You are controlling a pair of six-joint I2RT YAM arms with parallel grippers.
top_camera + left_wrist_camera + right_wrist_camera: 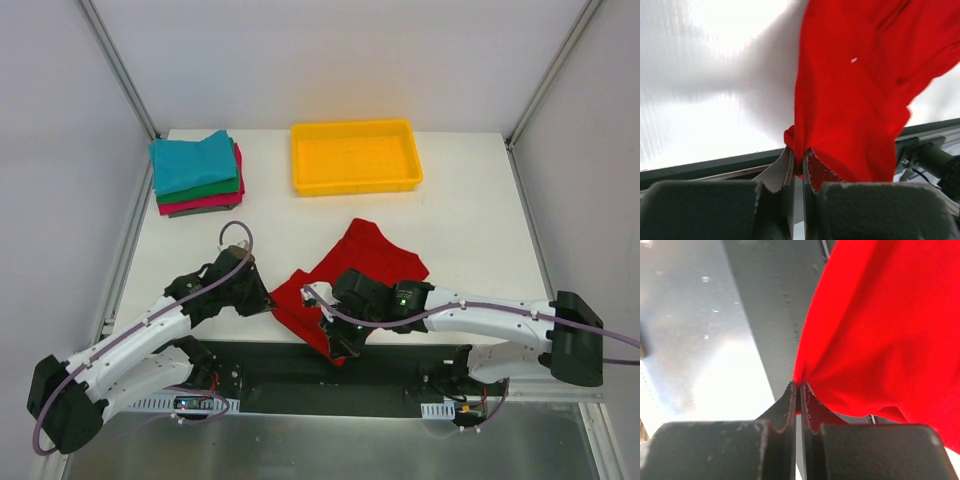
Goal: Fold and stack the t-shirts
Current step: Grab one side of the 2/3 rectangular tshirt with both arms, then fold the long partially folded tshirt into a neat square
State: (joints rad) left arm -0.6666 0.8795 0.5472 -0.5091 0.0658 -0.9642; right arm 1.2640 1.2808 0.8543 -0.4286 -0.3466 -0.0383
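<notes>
left gripper (799,159): pinching near-left corner of red t-shirt (372,256)
right gripper (797,390): clamped on its near hem
red t-shirt: bunched centre-near, trails far-right from both grips
folded stack (197,172): far-left, left gripper nearer

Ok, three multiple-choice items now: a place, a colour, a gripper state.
1. Where does the yellow tray sit?
A. at the far side of the table, right of the folded stack
B. between the arm bases
C. on the stack
2. What colour is the stack's top t-shirt?
A. green
B. teal
C. pink-red
3. How is the left gripper?
A. open
B. shut on nothing
C. shut on the red t-shirt
1 A: the top view shows it there. 2 B: teal lies uppermost. 3 C: red cloth is pinched between its fingers.
</notes>
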